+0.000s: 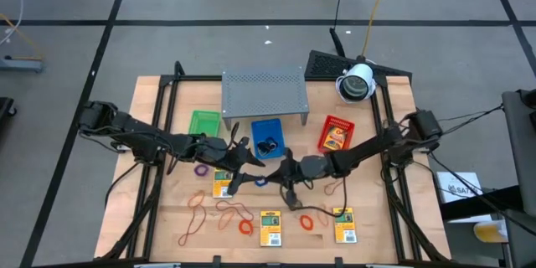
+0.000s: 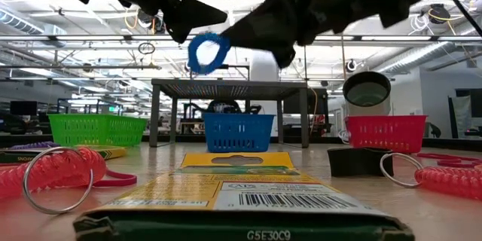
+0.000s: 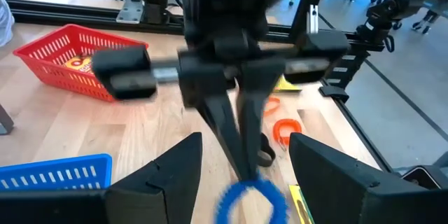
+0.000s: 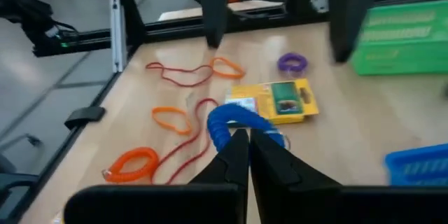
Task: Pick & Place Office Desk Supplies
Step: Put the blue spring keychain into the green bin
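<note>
A blue coil ring [image 2: 207,51] is in the air above the middle of the table, held by my right gripper [image 1: 278,176], which is shut on it. My left gripper [image 1: 243,166] faces it from the table's left. It is open, and its fingers [image 3: 175,175] stand on either side of the ring [image 3: 246,197] without touching it. Yellow packets [image 1: 270,228] [image 1: 343,224] [image 1: 222,182] lie flat on the table near its near edge. Among them lie orange rubber bands [image 1: 197,209], orange coil rings [image 1: 310,220] and a purple ring [image 1: 201,169]. My right gripper pinches the blue coil ring by its rim [image 4: 225,122] between the free ends of its two shut fingers [image 2: 252,34]. The fingers slant down from the table's right. The ring is lifted clear of the table and sticks out beyond the fingertips.
Green tray [image 1: 203,123], blue tray [image 1: 268,136] with dark clips inside and red tray [image 1: 337,132] with a packet inside stand in a row before the grey perforated shelf [image 1: 262,92]. A white camera [image 1: 358,82] sits at the far right. Black rails [image 1: 159,134] run along both table sides.
</note>
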### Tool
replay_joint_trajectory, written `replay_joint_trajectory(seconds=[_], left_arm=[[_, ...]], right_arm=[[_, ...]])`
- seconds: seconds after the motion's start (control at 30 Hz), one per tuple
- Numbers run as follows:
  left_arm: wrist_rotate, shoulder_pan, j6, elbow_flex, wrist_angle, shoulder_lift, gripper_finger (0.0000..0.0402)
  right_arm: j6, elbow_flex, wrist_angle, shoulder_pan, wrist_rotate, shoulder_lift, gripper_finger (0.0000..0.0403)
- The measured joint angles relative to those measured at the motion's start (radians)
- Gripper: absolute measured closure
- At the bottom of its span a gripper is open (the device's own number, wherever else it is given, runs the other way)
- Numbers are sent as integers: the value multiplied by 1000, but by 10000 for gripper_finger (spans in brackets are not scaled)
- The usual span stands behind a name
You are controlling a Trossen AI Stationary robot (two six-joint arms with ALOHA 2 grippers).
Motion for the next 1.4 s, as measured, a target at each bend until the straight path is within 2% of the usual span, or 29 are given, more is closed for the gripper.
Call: replay_joint_trajectory(seconds=[0.27,0.63,0.8,1.03,1.4], left_arm=[[0,0,46,0,2,0,176],[-4,-4,232,0,-2,0,176],[-72,-22,317,0,-36,0,176],[-203,-35,338,0,-108,0,176],[-214,-32,310,0,-87,0,176]], right_arm=[[-22,0,-182,0,59,-111,402],[45,0,-177,-16,59,-121,402],[110,0,-161,-35,58,-121,402],[154,0,-83,-49,53,-121,402],[182,0,-51,-49,50,-121,403]])
